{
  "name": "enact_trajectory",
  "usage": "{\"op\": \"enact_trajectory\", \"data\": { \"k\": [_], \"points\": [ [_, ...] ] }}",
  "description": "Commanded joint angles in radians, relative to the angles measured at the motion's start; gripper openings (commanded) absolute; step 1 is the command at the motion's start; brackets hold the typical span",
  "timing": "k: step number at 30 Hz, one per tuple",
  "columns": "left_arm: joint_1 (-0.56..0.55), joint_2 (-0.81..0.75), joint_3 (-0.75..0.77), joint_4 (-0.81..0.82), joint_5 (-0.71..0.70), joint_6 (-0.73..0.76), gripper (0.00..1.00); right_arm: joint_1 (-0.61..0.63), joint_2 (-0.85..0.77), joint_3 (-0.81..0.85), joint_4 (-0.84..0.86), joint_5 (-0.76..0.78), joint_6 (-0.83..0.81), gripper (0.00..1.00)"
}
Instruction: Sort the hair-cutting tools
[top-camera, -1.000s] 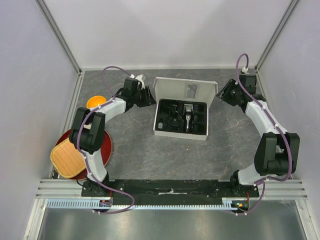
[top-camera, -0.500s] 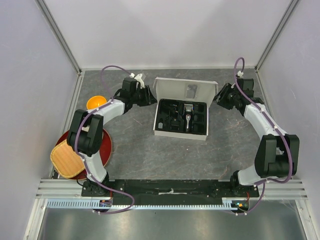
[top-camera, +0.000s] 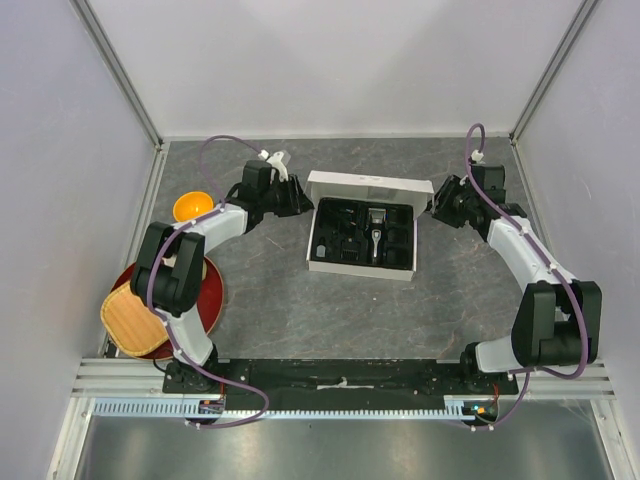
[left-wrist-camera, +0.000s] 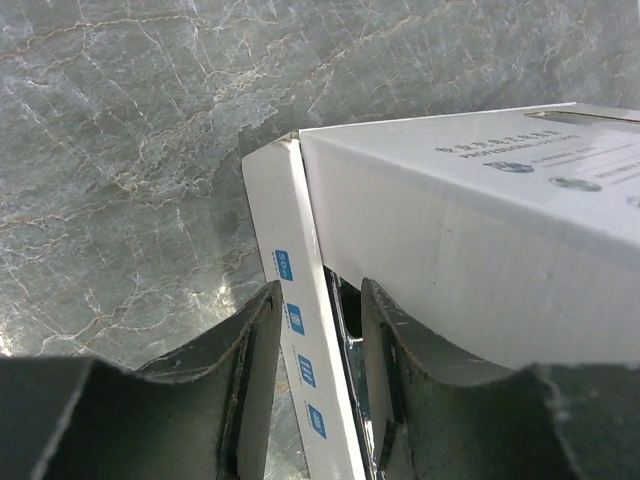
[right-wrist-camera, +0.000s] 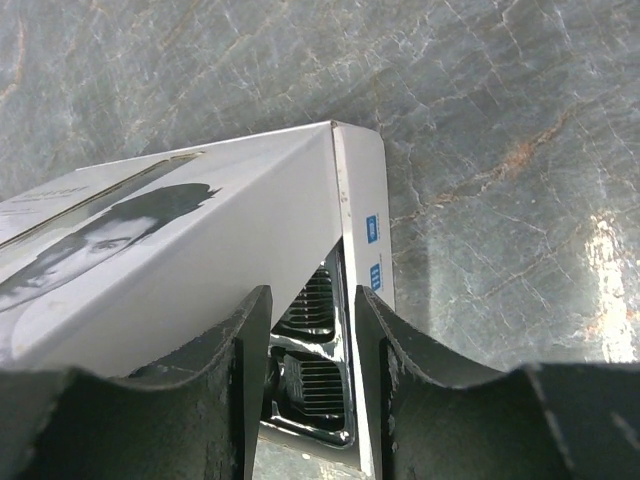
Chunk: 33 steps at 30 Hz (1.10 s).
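Wrist views: left tool (left-wrist-camera: 320, 292) and right tool (right-wrist-camera: 312, 295), half open, are beside the lid (left-wrist-camera: 290, 260) of the box (left-wrist-camera: 450, 230); unclamped, it could slip.

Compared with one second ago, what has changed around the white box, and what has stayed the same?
The box lid swung up from lying back to nearly upright, toward closing. The left pincer and right pincer shifted slightly with it, each open beside the lid; nothing clamped or released. The hair clipper in the tray and the orange bowl stayed put.
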Motion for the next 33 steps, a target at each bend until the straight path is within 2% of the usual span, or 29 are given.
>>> {"op": "enact_trajectory", "data": {
  "k": [1,9,12,17,19,22,27,31,33],
  "points": [
    [-0.005,-0.054,-0.013,0.055,0.023,0.029,0.45,0.008,-0.053,-0.024,0.003,0.031,-0.023,0.47],
    [-0.004,-0.063,-0.036,0.052,-0.026,0.022,0.44,0.009,-0.076,-0.024,-0.024,0.119,-0.019,0.47],
    [-0.004,-0.075,-0.018,-0.015,-0.106,0.011,0.44,0.008,-0.09,-0.006,-0.058,0.231,0.003,0.46],
    [-0.004,-0.115,0.034,-0.149,-0.279,-0.041,0.45,0.011,-0.159,0.014,-0.028,0.264,0.039,0.47],
    [-0.004,-0.146,0.04,-0.166,-0.273,-0.05,0.46,0.016,-0.182,0.011,0.03,0.195,0.027,0.48],
    [-0.004,-0.192,0.036,-0.124,-0.194,-0.067,0.5,0.035,-0.202,0.003,0.093,0.089,0.004,0.5],
    [-0.007,-0.221,0.06,-0.089,-0.095,-0.099,0.66,0.077,-0.205,-0.037,0.178,0.017,-0.01,0.58],
    [-0.007,-0.233,0.068,-0.046,-0.045,-0.101,0.72,0.106,-0.173,-0.035,0.131,-0.003,-0.039,0.72],
    [-0.007,-0.229,0.071,-0.043,0.004,-0.098,0.72,0.114,-0.161,-0.034,0.094,-0.003,-0.065,0.73]
  ]
}}
